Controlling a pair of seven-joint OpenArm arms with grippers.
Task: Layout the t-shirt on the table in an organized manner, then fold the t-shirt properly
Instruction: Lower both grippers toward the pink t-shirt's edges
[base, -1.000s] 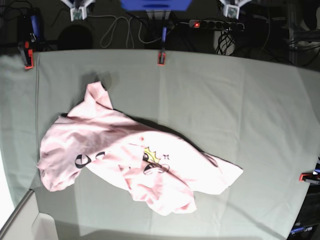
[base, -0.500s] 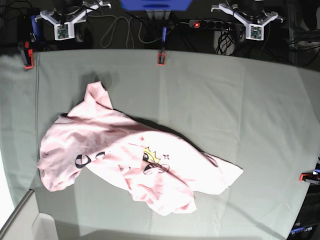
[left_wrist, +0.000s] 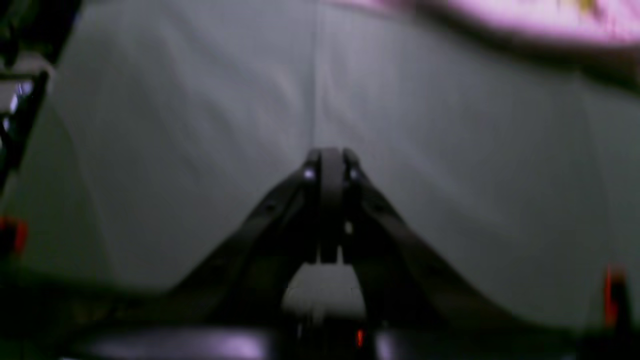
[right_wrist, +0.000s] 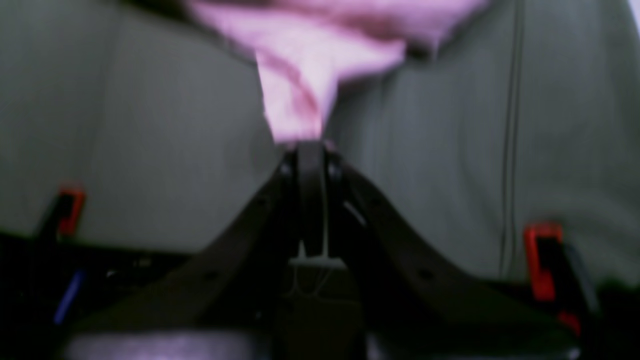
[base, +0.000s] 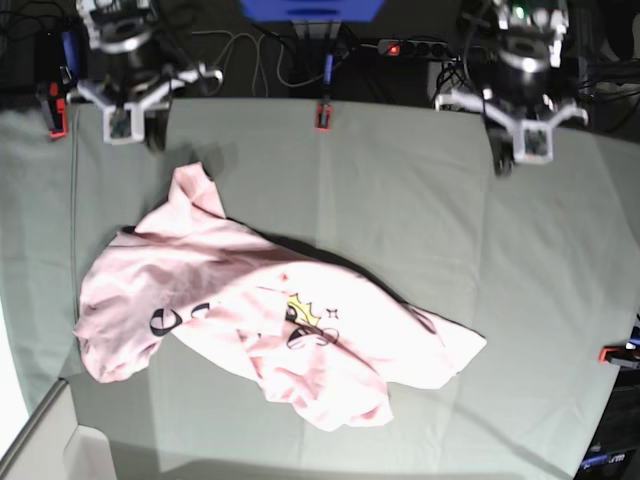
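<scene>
The pale pink t-shirt (base: 260, 320) lies crumpled across the left and middle of the table (base: 480, 260) and into the right half, with black lettering and a small yellow print facing up. One pointed pink end reaches toward the far left. My right gripper (base: 157, 138) hangs over the far left edge, shut and empty. In the right wrist view its tip (right_wrist: 310, 147) sits just short of that pink end (right_wrist: 300, 75). My left gripper (base: 497, 162) hovers above the far right of the cloth, shut with nothing in it (left_wrist: 330, 156). The t-shirt (left_wrist: 525, 20) shows only at the top of the left wrist view.
Red clamps hold the cloth at the far edge (base: 322, 117), the far left corner (base: 55, 115) and the right edge (base: 615, 353). Cables and a power strip (base: 430, 47) lie behind the table. A pale ledge (base: 40, 440) cuts the near left corner.
Both arms have come forward from behind the far edge and now reach over the table. The t-shirt has not moved.
</scene>
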